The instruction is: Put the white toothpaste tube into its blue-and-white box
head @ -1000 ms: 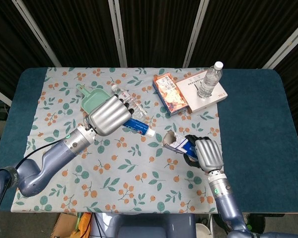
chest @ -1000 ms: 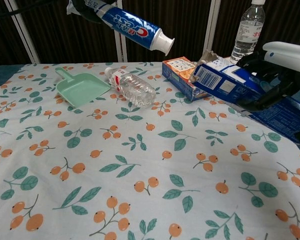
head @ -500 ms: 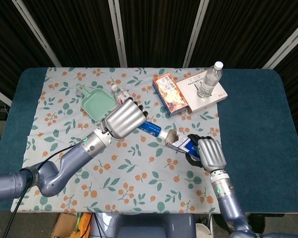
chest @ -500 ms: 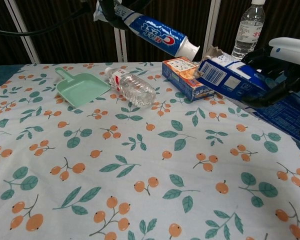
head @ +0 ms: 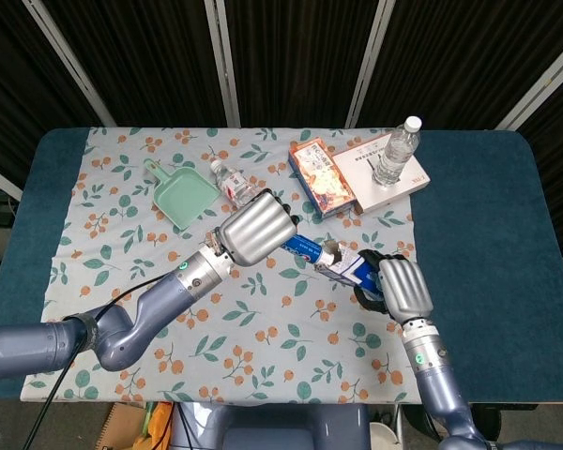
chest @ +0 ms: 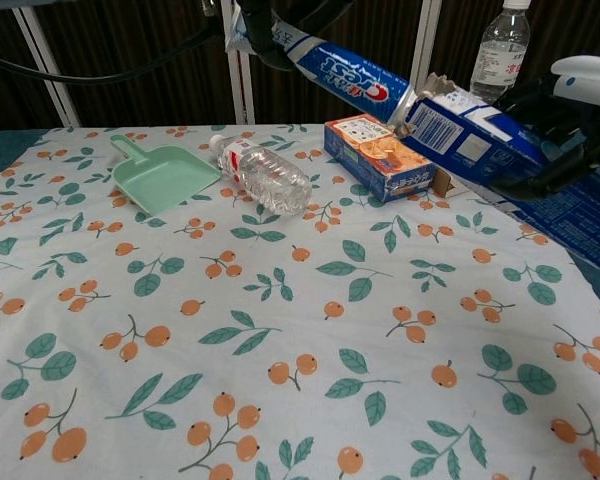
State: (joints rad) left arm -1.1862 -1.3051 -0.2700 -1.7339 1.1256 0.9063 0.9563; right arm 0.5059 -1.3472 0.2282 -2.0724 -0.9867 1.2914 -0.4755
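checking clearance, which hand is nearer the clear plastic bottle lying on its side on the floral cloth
Left. The left hand hangs well above the clear plastic bottle lying on the cloth, holding the toothpaste tube. The right hand sits much farther off, gripping the blue-and-white box.

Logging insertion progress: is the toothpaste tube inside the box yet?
Barely: the toothpaste tube has only its cap end at the box mouth; its body remains outside.

A blue worktop (head: 479,234) carries a floral cloth (head: 122,216); on the cloth lie a green scoop (head: 183,195), a bottle (chest: 265,172) and a carton (chest: 380,158).
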